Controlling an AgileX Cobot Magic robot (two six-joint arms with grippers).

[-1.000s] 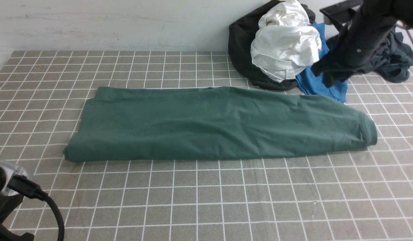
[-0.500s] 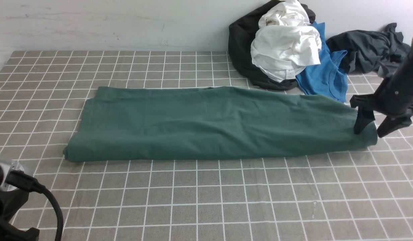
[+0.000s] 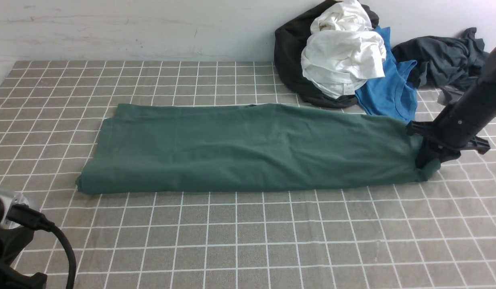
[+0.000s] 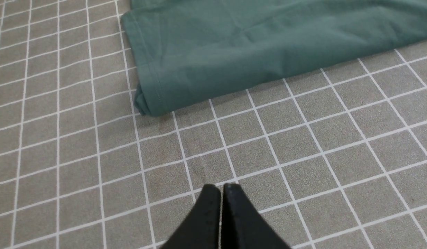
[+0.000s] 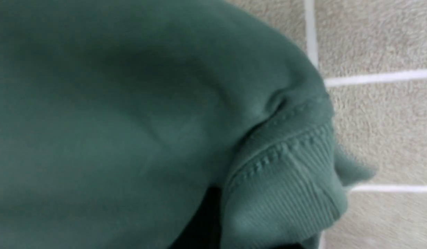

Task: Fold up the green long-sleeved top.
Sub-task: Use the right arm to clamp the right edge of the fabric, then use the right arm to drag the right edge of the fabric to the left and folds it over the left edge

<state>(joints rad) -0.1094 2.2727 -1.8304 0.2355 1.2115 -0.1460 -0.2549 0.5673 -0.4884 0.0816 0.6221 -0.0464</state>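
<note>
Lengthwise fold of green long-sleeved top [image 3: 248, 148] done. Ribbed end seemingly pinched by right end effector [image 3: 424, 163]; left end effector [image 4: 220, 188] closed, empty, near opposite end. Crosswise folds left.

The right gripper [image 3: 426, 162] has its jaws closed into the three o'clock end of the green long-sleeved top [image 3: 248, 148], tips buried in cloth; its wrist view is blurred fabric. The left arm [image 3: 7, 245] is cut off at seven o'clock.
</note>
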